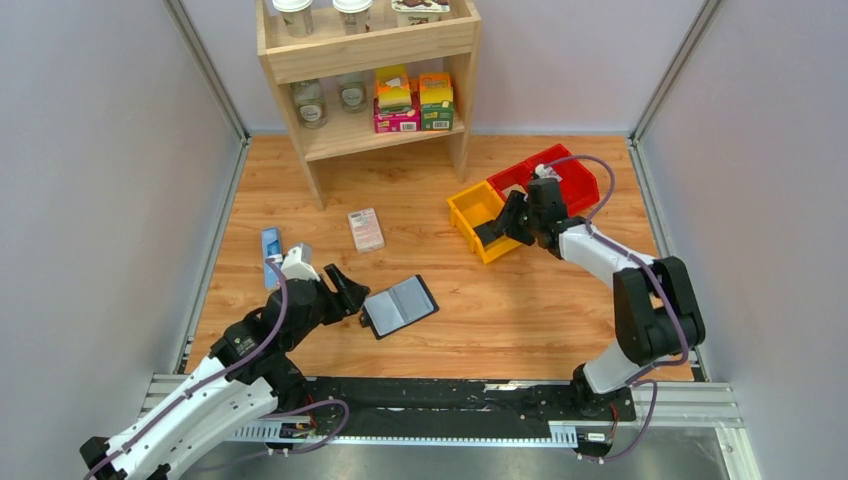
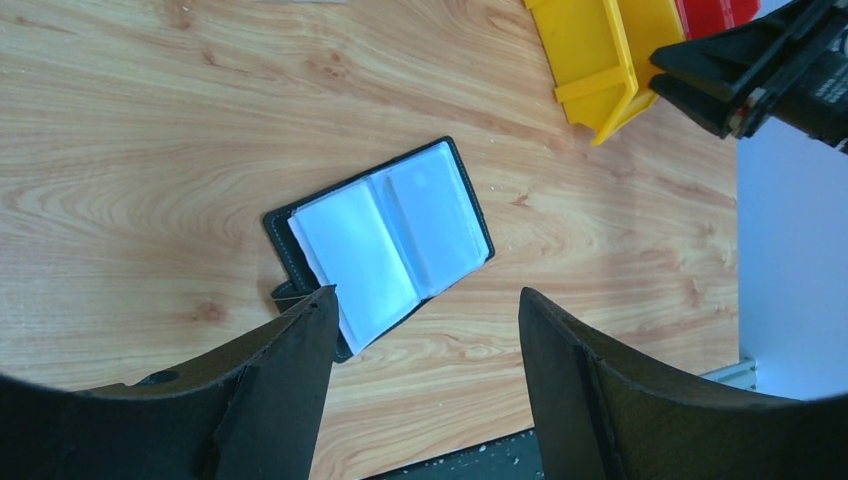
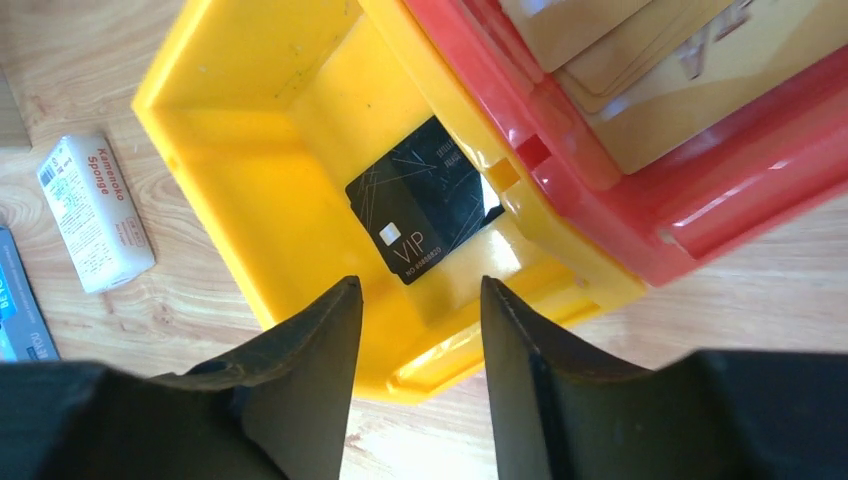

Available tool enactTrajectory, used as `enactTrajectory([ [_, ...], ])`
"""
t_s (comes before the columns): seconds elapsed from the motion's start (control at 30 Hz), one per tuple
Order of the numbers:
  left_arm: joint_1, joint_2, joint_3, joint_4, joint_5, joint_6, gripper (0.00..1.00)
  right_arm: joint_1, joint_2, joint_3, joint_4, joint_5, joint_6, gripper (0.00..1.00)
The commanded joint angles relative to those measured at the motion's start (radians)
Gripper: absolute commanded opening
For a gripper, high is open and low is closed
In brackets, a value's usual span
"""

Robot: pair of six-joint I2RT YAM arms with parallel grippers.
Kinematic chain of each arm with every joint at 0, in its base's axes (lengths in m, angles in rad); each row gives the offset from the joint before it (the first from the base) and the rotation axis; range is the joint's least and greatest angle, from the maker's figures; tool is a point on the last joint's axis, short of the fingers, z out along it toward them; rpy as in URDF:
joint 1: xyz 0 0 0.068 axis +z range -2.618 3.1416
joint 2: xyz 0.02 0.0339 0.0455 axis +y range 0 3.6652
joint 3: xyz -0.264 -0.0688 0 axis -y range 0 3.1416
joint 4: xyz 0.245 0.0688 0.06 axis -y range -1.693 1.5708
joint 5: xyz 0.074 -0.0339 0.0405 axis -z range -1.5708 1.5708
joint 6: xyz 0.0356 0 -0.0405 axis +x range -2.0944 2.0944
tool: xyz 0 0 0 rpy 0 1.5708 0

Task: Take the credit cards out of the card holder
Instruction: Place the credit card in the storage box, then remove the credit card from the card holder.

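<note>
The black card holder (image 1: 400, 306) (image 2: 380, 245) lies open on the wooden table, its pale clear pockets facing up. My left gripper (image 1: 347, 292) (image 2: 425, 300) hovers open just left of it, one finger over its snap-tab corner, holding nothing. A black credit card (image 3: 425, 200) marked VIP rests inside the yellow bin (image 1: 470, 205) (image 3: 260, 150), leaning toward the wall beside the red bin. My right gripper (image 1: 497, 232) (image 3: 420, 285) hangs open above that bin's near rim, clear of the card. No cards show in the holder's pockets.
A red bin (image 1: 575, 182) (image 3: 700, 180) with several tan cards touches the yellow bin. A pink-and-white box (image 1: 365, 229) (image 3: 95, 210) lies mid-table and a blue box (image 1: 271, 245) by the left wall. A wooden shelf (image 1: 365, 70) stands at the back.
</note>
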Motion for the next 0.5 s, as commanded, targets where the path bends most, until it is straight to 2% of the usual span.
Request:
enactTrajectory([
  [0.0, 0.002, 0.031, 0.001, 0.059, 0.033, 0.006, 0.74, 0.021, -0.131, 0.053, -0.074, 0.124, -0.070, 0.53],
  [0.2, 0.004, 0.117, -0.005, 0.113, 0.074, 0.020, 0.73, 0.130, -0.250, 0.055, -0.131, 0.225, -0.131, 0.61],
  [0.47, 0.002, 0.310, -0.007, 0.197, 0.125, 0.061, 0.69, 0.383, -0.328, -0.010, -0.112, 0.161, -0.133, 0.67],
])
